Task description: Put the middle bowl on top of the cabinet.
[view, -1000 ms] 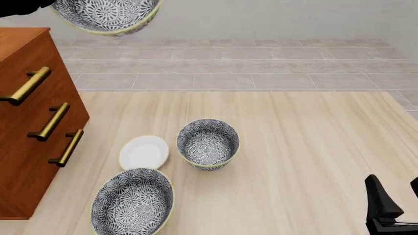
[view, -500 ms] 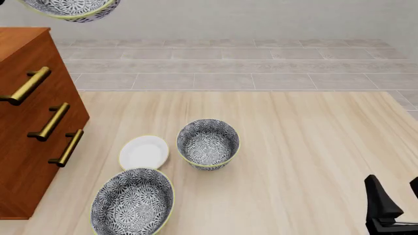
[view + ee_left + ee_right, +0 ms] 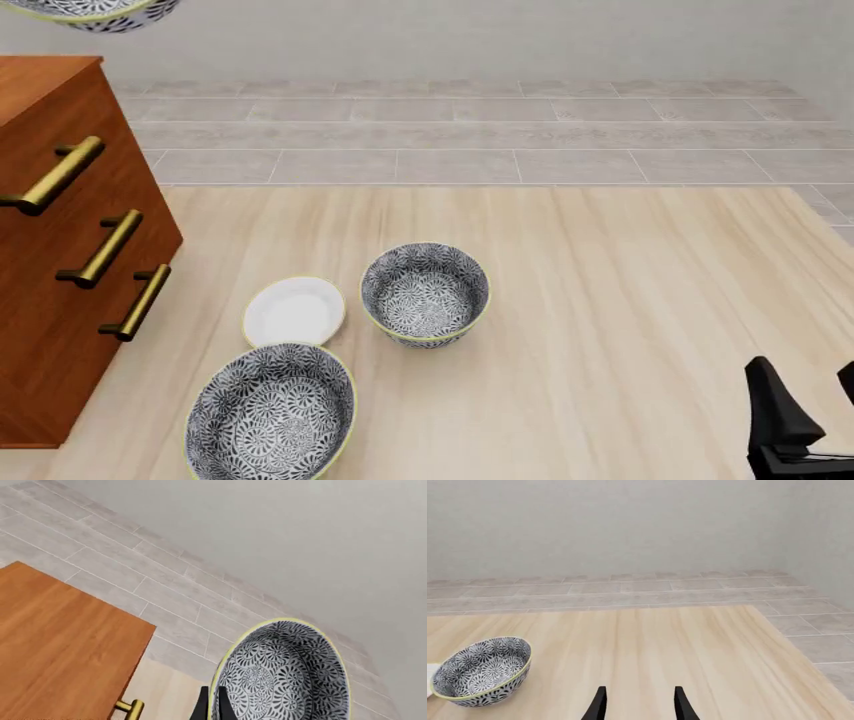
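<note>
The middle bowl [image 3: 283, 675], grey-and-white floral with a thin yellow rim, hangs tilted in the air. My left gripper [image 3: 213, 707] is shut on its rim, one finger inside and one outside. In the front view only the bowl's lower edge [image 3: 94, 12] shows at the top left, above the cabinet [image 3: 54, 250]; the left gripper itself is out of that frame. The cabinet's flat reddish-brown top [image 3: 60, 645] lies below and beside the bowl in the left wrist view. My right gripper [image 3: 814, 400] rests low at the near right of the table, open and holding nothing [image 3: 640, 705].
A narrower, deeper patterned bowl [image 3: 424, 293] stands mid-table, also in the right wrist view [image 3: 484, 672]. A small white plate [image 3: 294, 310] lies to its left. A wide patterned bowl [image 3: 271, 415] sits at the near edge. Brass handles [image 3: 100, 248] stick out from the cabinet front.
The held bowl has moved left and upward in the front view, from mostly in frame to just its lower edge above the cabinet. The right arm has stayed still.
</note>
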Motion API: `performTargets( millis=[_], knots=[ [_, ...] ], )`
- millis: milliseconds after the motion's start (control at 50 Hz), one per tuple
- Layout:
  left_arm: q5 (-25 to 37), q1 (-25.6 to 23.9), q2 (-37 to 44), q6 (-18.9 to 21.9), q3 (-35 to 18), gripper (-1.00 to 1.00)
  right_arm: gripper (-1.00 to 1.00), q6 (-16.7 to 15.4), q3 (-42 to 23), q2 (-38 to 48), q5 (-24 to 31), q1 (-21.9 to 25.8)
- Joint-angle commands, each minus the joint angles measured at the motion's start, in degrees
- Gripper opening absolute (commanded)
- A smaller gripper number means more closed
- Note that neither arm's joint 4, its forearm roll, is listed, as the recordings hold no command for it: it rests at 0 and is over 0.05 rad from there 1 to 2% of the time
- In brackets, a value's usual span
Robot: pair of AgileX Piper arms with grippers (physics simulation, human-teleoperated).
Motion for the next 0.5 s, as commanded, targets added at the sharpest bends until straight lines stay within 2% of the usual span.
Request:
performTargets(
  millis=[20, 280, 500],
  knots=[
    [-0.79, 3.10, 0.33, -2.08, 0.40, -1.00, 1.00, -0.01, 0.00, 0.00, -0.01, -0.04],
    [-1.44, 5.83, 0.63, -4.20, 1.58, -1.00, 1.00, -0.06, 0.00, 0.00, -0.13, -0.07],
    [-1.67, 7.62, 0.51, -7.82, 2.94, -1.00, 1.00, -0.11, 0.00, 0.00, -0.19, -0.07]
  ],
)
